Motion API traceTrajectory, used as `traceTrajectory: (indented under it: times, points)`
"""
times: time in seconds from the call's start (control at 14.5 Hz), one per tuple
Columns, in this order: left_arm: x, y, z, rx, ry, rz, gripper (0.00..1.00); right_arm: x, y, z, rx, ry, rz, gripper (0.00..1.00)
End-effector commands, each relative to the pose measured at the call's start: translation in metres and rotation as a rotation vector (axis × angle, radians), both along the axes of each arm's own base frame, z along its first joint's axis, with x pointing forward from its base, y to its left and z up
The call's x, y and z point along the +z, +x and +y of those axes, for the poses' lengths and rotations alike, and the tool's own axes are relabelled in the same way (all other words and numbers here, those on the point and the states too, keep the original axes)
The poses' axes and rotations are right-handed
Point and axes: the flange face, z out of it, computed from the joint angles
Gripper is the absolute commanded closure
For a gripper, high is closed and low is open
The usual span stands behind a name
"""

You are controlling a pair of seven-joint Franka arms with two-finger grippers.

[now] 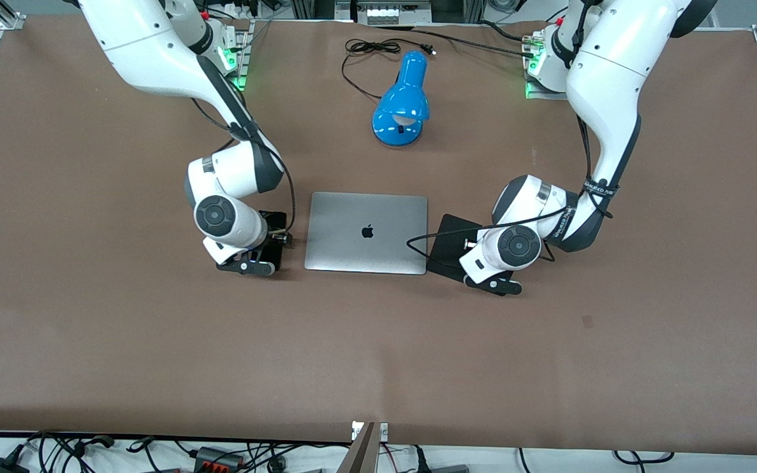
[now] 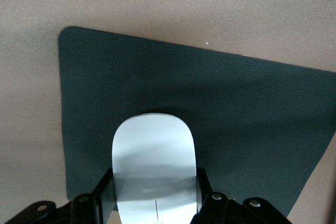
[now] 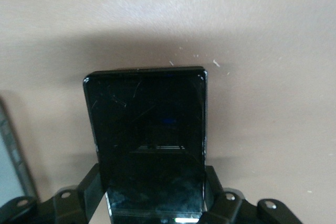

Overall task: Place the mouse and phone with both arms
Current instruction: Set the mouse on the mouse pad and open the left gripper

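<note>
Both arms work beside the closed laptop (image 1: 367, 232). The left gripper (image 2: 156, 203) clasps the mouse (image 2: 154, 161) by its sides, low over the black mouse pad (image 2: 252, 129) at the laptop's left-arm end. The right gripper (image 3: 152, 198) pinches the phone (image 3: 149, 129) across its width at the laptop's right-arm end, its long axis running straight out from the fingers, ready to be set down.
</note>
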Motion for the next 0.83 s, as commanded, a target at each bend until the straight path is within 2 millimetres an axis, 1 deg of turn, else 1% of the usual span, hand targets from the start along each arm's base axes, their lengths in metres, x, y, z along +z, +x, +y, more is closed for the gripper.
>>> traceTrajectory:
  times: [0.0, 0.07, 0.14, 0.21, 0.28, 0.35, 0.41, 0.48, 0.55, 0.62, 0.76]
  points:
    - [0.001, -0.001, -0.008, 0.027, -0.022, -0.006, 0.39, 0.0, -0.004, 0.011, -0.05, 0.007, -0.006, 0.73]
    - [0.001, -0.002, -0.011, 0.025, -0.023, -0.01, 0.27, 0.0, -0.007, 0.018, -0.053, 0.004, -0.004, 0.73]
    - [0.002, -0.002, -0.011, 0.023, -0.024, -0.011, 0.0, 0.001, -0.01, 0.025, -0.045, 0.004, -0.006, 0.73]
    - [0.007, 0.0, -0.01, 0.023, -0.025, -0.013, 0.0, 0.002, -0.012, 0.028, -0.039, 0.004, -0.006, 0.73]
    - [0.016, 0.005, -0.004, 0.028, -0.028, -0.027, 0.0, 0.004, -0.012, 0.029, -0.034, 0.005, -0.009, 0.73]
    - [0.033, 0.009, 0.001, 0.031, -0.031, -0.042, 0.0, 0.005, -0.011, 0.029, -0.031, 0.006, -0.01, 0.73]
    - [0.05, 0.014, 0.013, 0.047, -0.025, -0.044, 0.0, 0.006, -0.012, 0.03, -0.02, 0.007, -0.011, 0.73]
    - [0.075, 0.025, 0.028, 0.064, -0.019, -0.057, 0.0, 0.006, -0.012, 0.03, -0.015, 0.008, -0.01, 0.73]
    - [0.094, 0.032, 0.042, 0.084, -0.011, -0.054, 0.0, 0.006, -0.012, 0.03, -0.007, 0.006, -0.012, 0.73]
    - [0.12, 0.042, 0.063, 0.114, -0.003, -0.055, 0.0, 0.006, -0.012, 0.03, -0.004, 0.005, -0.012, 0.73]
    - [0.159, 0.052, 0.097, 0.161, 0.007, -0.05, 0.0, 0.006, -0.012, 0.03, 0.008, 0.007, -0.01, 0.72]
